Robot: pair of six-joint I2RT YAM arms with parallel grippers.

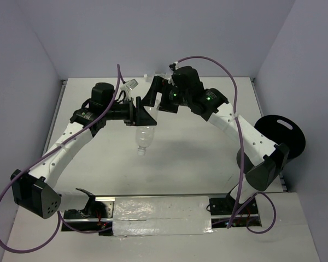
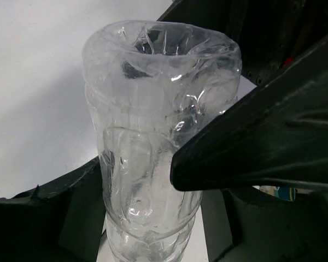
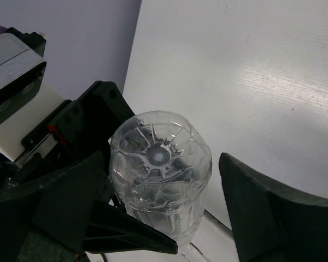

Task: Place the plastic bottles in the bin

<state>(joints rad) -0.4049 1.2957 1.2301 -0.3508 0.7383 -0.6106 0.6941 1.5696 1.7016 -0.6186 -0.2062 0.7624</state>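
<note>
Clear, thin-walled plastic is what both arms are dealing with: one bottle (image 1: 144, 135) hangs cap-down in the air over the middle of the bench (image 1: 197, 164), gripped across its upper body by the left end effector (image 1: 141, 117), whose fingers are partly closed and pressing into the crinkled wall. The right end effector (image 1: 156, 101) sits just beside it at the upturned base, spread wide; the right wrist view shows a finger on either side of the bottle with a clear gap on the right, so it holds nothing.

The bottle looks empty, so it should be very light, but it is soft and slick. Its sides buckle under a squeeze and could pop out of a loose pinch. The ribbed body just under the base, or the stiffer shoulder near the cap, looks like the firmest place to take hold, with a moderate squeeze across the full width.

The bin (image 1: 288, 143), round and black with an open top, stands at the right edge, well apart from the bottle. A second bottle (image 1: 132, 84) lies near the back wall.
</note>
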